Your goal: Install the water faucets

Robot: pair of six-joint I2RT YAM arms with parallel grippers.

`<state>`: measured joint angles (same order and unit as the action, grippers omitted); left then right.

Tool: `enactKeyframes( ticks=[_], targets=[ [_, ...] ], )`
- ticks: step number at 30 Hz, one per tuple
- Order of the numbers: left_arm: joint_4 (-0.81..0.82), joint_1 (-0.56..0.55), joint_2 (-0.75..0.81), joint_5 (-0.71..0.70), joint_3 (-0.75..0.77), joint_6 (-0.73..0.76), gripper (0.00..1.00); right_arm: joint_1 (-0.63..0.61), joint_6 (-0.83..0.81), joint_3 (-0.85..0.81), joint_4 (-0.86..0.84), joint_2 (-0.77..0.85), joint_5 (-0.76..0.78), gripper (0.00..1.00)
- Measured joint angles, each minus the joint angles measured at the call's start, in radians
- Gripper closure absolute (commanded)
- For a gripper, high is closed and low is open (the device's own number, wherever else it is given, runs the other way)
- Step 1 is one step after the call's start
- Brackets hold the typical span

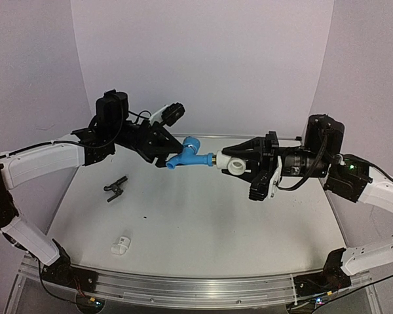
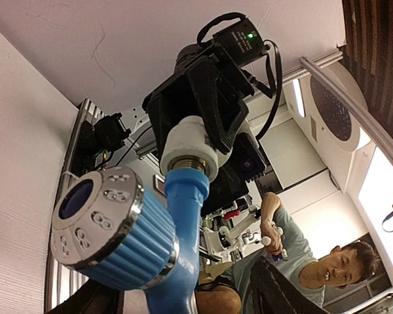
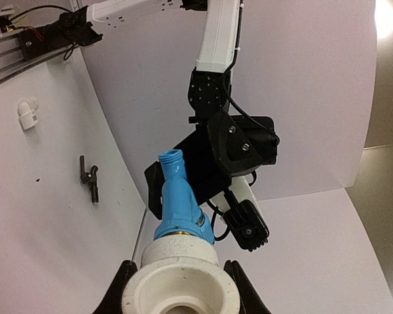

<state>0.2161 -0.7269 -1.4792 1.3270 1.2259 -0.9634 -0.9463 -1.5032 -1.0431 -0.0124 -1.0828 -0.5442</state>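
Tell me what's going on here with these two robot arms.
The right gripper is clamped on a stubby white cylindrical pipe fitting, held up above the table. The stem of a small bright blue plastic tap sits in the fitting's mouth. The left gripper is around the tap, but whether it grips it is unclear.

Top view: cannot see the left tool [image 1: 170, 154] fingertips, buried behind the blue faucet [image 1: 187, 156]; cannot tell contact. Cannot see the faucet's stem end, sunk in the white fitting [image 1: 234, 165]. Cannot identify the small dark item [image 1: 116, 188] on the counter [image 1: 203, 222], too small; the small white piece [image 1: 120, 244] is a pipe fitting.
Left wrist view: loses the faucet's lower body at the bottom edge; catches only slivers of own fingers [image 2: 281, 294].
Right wrist view: loses the fitting's lower half and the right tool [image 3: 180, 269] below its fingertips.
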Motion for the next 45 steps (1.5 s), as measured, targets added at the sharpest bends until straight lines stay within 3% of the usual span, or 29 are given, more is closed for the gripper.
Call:
enactKeyframes(
  ticks=[3, 6, 22, 24, 29, 38, 42, 45],
  targets=[
    [-0.010, -0.001, 0.000, 0.005, 0.005, 0.022, 0.60, -0.003, 0.049, 0.000, -0.020, 0.000, 0.000, 1.00],
    [-0.021, -0.001, 0.000, 0.005, 0.006, 0.046, 0.68, -0.008, 0.130, -0.001, -0.047, -0.003, 0.002, 1.00],
    [-0.164, -0.005, 0.106, -0.128, 0.012, 0.330, 0.82, -0.008, 0.975, -0.053, -0.053, -0.039, 0.024, 1.00],
    [-0.201, -0.005, 0.142, -0.174, 0.011, 0.408, 0.85, -0.008, 1.138, -0.076, -0.056, -0.059, 0.020, 1.00],
    [-0.270, -0.011, 0.227, -0.278, -0.008, 0.568, 0.91, -0.008, 1.359, -0.098, -0.082, -0.093, 0.000, 1.00],
    [-0.334, -0.033, 0.357, -0.414, -0.090, 0.849, 0.91, -0.016, 1.626, -0.121, -0.100, -0.149, -0.044, 1.00],
    [-0.378, -0.038, 0.385, -0.456, -0.090, 0.974, 0.85, -0.016, 1.688, -0.127, -0.110, -0.166, -0.058, 1.00],
    [-0.415, -0.048, 0.400, -0.501, -0.090, 1.066, 0.73, -0.017, 1.691, -0.127, -0.111, -0.171, -0.060, 1.00]
  ],
)
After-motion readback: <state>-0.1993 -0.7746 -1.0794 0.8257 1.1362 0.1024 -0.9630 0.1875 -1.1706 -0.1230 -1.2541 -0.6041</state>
